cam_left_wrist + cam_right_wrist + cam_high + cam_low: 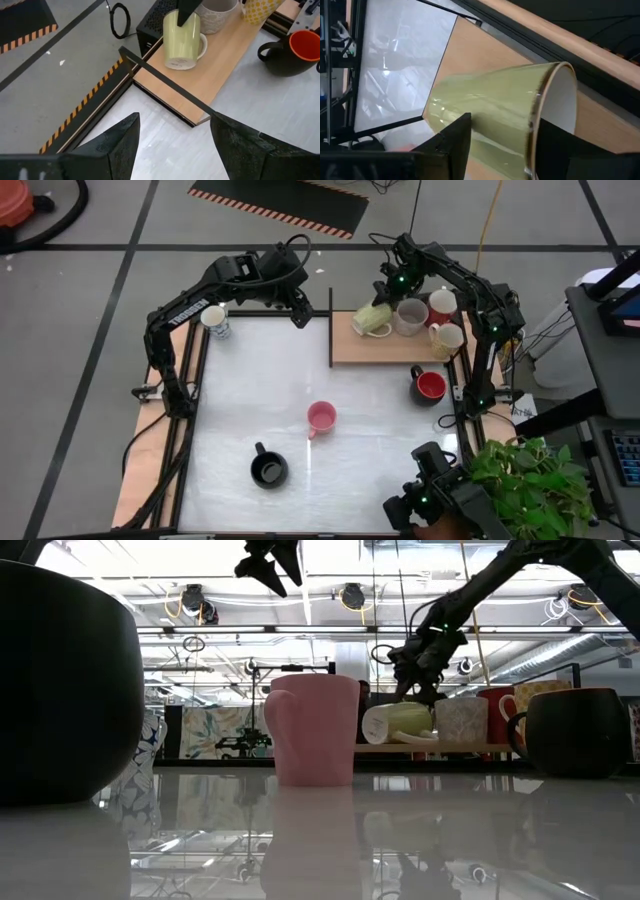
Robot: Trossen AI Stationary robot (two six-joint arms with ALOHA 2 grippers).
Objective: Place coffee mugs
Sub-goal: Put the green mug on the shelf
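- High view: right gripper (383,298) was at the pale green mug (372,321), which lay on its side at the far-left end of the wooden shelf (345,350). A grey mug (410,317), a red-and-white mug (442,305) and a yellow mug (446,337) stood upright beside it on the shelf
- Left gripper (299,313) hung over the white table (250,400) near the shelf's dark divider, holding nothing. A white mug with blue marks (215,319) stood by the left arm; a pink mug (321,418), a black mug (268,470) and a black mug with red inside (428,386) stood on the table
- Low view: the right arm reached down onto the tipped green mug (396,724); pink mug (312,729) upright in the foreground
- Left wrist view: left fingers (117,145) stood well apart, empty; green mug (182,41) seen ahead with the other gripper on it
- Right wrist view: right fingers (451,140) straddled the green mug's wall (495,110), closing but contact unclear, so grip could not be told
- Judgement: step in hand was grasping the fallen mug; next move calls for a firm clamp, then lifting and turning it upright without knocking the grey mug
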